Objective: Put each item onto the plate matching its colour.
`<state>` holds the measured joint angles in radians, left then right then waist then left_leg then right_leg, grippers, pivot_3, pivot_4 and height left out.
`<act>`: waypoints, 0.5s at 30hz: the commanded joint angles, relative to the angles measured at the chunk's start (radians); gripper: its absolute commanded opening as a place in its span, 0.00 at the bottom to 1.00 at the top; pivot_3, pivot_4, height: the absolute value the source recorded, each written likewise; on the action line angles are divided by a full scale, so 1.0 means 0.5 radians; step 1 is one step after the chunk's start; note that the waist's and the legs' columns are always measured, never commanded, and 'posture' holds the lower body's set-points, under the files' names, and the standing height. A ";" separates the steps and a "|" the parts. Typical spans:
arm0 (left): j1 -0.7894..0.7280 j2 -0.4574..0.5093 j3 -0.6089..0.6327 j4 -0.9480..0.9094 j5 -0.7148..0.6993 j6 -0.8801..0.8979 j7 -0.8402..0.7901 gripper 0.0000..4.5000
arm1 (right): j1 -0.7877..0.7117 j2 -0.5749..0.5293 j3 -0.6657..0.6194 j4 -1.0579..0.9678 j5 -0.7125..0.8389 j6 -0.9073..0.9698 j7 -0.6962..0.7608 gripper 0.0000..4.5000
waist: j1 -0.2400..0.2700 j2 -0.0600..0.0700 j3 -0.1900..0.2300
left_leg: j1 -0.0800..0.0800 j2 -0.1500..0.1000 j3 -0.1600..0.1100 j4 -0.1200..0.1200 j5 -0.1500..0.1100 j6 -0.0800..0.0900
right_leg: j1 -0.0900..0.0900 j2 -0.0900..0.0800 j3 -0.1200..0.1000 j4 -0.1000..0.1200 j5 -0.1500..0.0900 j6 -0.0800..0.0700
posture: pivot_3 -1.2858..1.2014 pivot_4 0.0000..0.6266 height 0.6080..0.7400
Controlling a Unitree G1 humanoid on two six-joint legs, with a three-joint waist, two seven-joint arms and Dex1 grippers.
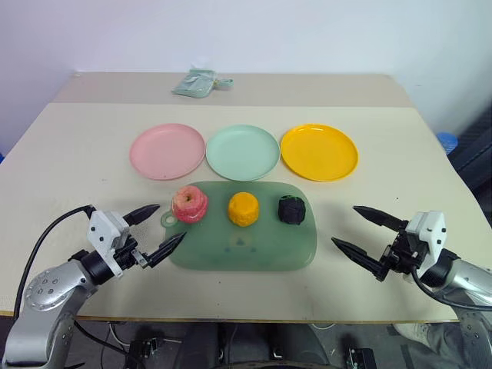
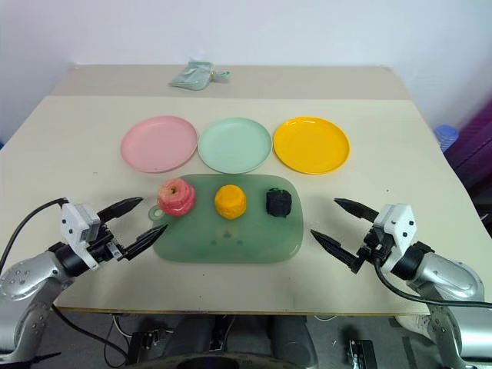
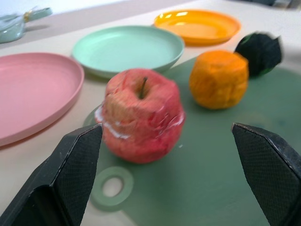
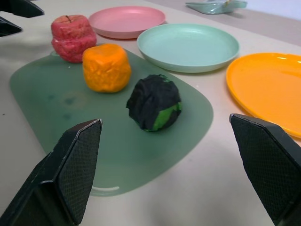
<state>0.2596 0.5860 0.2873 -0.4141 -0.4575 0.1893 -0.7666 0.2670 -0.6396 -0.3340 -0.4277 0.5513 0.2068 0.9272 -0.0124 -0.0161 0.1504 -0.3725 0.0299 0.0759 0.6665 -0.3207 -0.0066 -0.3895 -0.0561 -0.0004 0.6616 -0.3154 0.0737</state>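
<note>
Three toy foods sit in a row along the far edge of the green board (image 1: 254,246), which lies at the centre of the frame on the pale table (image 1: 69,146). The red-pink apple (image 1: 190,204) is at the board's upper-left corner, just above its ring tab; the orange lump (image 1: 244,208) is in the middle; the blackish-green lump (image 1: 291,209) is toward the upper right. None of them touches another.

Above the board, three plates run left to right: the pink plate (image 1: 167,151), the mint green plate (image 1: 242,152) and the yellow-orange plate (image 1: 319,151). All three are bare. A small pale green cloth (image 1: 200,83) lies at the top centre of the frame, well apart from the rest.

The left gripper (image 1: 159,228) hovers at the lower left, its two black fingers spread wide and holding nothing, tips just beside the board's left edge. In the left wrist view the apple sits between the fingers but beyond their tips, untouched. The right gripper (image 1: 367,234) hovers at the lower right, likewise spread and holding nothing, just off the board's right edge; in the right wrist view the blackish-green lump lies between and beyond its fingers.
</note>
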 commanded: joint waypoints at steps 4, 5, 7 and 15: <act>-0.059 -0.057 -0.018 -0.022 -0.015 0.074 0.117 1.00 | -0.156 0.026 0.096 -0.038 -0.032 -0.210 0.071 0.99 | 0.001 0.000 0.000 | 0.000 0.000 0.000 0.000 0.000 0.000 | 0.000 0.000 0.000 0.000 0.000 0.000 | 0.52 0.24 1.00; -0.074 -0.073 -0.015 -0.014 -0.033 0.098 0.137 1.00 | -0.198 0.030 0.136 -0.056 -0.030 -0.224 0.086 0.99 | 0.001 0.000 0.000 | 0.000 0.000 0.000 0.000 0.000 0.000 | 0.000 0.000 0.000 0.000 0.000 0.000 | 0.52 0.24 1.00; -0.102 -0.107 -0.006 -0.013 -0.054 0.151 0.185 1.00 | -0.285 0.027 0.219 -0.084 -0.007 -0.219 0.117 0.99 | -0.001 0.000 0.000 | 0.000 0.000 0.000 0.000 0.000 0.000 | 0.000 0.000 0.000 0.000 0.000 0.000 | 0.52 0.24 1.00; -0.161 -0.189 -0.106 0.010 0.020 0.156 0.274 1.00 | -0.591 0.022 0.467 0.034 -0.031 -0.218 0.255 0.99 | 0.003 0.000 0.000 | 0.000 0.000 0.000 0.001 0.000 0.000 | 0.000 0.000 0.000 0.001 0.000 0.000 | 0.52 0.24 1.00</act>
<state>0.1895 0.4931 0.2421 -0.3980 -0.4540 0.2769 -0.6374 -0.0159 -0.6295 -0.1028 -0.4155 0.5334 0.1181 1.0433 -0.0109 -0.0163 0.1504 -0.3724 0.0299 0.0757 0.6671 -0.3207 -0.0067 -0.3895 -0.0560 -0.0007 0.6619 -0.3153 0.0738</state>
